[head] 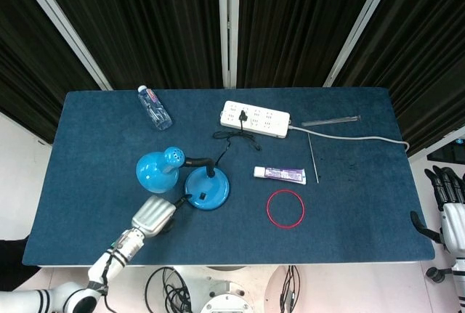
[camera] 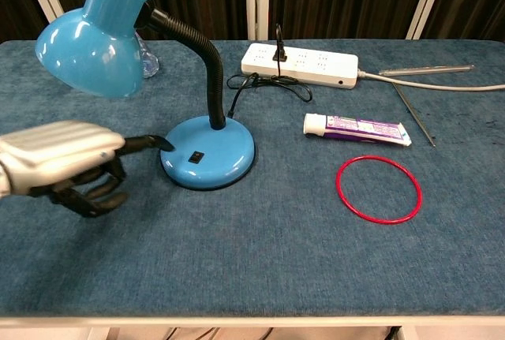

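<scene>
Felt-like blue cloth covers the table (head: 349, 197) in the head view, where the glossy blue lamp (head: 207, 189) stands left of centre on its round base. The left robot hand (head: 154, 215) lies just beside that base, and the right robot hand (head: 452, 208) hangs off the right edge, its fingers slightly apart, empty.

Chest view shows the lamp's (camera: 207, 151) ribbed black neck, its small switch, and the left robot hand (camera: 67, 162), fingers curled under, one extended just short of the base.

Upright blue desk lamp (camera: 207, 151), gooseneck bent, shade tilted down.

Left robot hand (camera: 67, 162) low, fingers curled, one extended, right robot hand (head: 452, 208) hanging aside
</scene>
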`<state>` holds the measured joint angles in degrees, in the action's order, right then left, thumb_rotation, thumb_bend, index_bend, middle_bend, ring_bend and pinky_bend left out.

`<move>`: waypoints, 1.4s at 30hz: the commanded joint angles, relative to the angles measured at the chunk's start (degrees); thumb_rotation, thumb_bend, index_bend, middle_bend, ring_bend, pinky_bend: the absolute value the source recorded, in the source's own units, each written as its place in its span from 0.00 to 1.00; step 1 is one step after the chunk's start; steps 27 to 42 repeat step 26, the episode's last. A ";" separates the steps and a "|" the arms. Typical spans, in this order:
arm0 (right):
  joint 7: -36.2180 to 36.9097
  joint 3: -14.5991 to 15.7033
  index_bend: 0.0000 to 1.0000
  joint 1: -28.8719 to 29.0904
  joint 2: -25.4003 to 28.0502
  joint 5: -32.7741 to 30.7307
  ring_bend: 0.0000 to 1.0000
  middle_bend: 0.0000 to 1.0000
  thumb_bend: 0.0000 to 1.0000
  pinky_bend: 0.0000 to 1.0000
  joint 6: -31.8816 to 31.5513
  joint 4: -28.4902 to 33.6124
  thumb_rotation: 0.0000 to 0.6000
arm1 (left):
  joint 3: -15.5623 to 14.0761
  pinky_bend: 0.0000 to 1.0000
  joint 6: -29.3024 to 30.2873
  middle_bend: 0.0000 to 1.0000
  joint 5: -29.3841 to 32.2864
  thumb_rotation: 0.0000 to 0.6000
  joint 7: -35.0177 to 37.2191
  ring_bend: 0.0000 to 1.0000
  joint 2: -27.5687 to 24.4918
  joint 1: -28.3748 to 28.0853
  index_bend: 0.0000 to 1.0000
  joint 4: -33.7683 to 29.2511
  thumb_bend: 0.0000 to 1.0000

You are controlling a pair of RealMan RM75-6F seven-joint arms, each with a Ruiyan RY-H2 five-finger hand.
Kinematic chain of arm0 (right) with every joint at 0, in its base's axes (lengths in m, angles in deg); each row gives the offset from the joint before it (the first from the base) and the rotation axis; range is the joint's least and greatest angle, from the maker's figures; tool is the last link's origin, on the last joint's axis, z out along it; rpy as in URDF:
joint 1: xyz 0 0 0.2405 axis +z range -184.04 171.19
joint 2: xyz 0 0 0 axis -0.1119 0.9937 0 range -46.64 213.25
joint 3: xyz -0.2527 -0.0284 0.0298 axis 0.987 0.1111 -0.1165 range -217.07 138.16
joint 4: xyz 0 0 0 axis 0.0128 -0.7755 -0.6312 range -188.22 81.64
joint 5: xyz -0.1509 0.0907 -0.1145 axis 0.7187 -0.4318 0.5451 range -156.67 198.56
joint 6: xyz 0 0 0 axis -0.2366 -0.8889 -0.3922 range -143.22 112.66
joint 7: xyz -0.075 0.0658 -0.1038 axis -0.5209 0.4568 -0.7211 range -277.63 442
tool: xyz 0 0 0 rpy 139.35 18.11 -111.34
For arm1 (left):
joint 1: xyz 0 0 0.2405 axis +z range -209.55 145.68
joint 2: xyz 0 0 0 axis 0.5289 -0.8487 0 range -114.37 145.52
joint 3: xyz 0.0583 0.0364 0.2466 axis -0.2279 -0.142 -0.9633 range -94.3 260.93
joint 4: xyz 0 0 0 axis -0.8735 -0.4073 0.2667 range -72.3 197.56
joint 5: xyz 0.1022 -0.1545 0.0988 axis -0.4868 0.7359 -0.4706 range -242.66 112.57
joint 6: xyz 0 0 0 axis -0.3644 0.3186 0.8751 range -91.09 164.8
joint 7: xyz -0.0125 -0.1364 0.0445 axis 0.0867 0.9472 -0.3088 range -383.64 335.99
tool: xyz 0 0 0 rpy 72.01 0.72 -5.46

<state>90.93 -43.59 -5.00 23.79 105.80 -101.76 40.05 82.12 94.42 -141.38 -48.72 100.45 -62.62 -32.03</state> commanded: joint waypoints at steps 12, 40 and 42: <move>-0.37 0.16 0.00 -0.58 0.08 1.11 0.00 0.00 0.29 0.00 -1.38 0.60 1.00 | 0.64 0.85 22.34 0.62 2.21 1.00 2.97 0.69 -12.32 13.95 0.14 2.16 0.46; -3.54 1.63 0.00 0.36 -0.28 2.94 0.00 0.00 0.28 0.00 0.79 1.60 1.00 | 0.28 0.03 27.29 0.00 -5.88 1.00 15.15 0.00 -22.75 18.41 0.08 -0.55 0.13; -3.54 1.63 0.00 0.36 -0.28 2.94 0.00 0.00 0.28 0.00 0.79 1.60 1.00 | 0.28 0.03 27.29 0.00 -5.88 1.00 15.15 0.00 -22.75 18.41 0.08 -0.55 0.13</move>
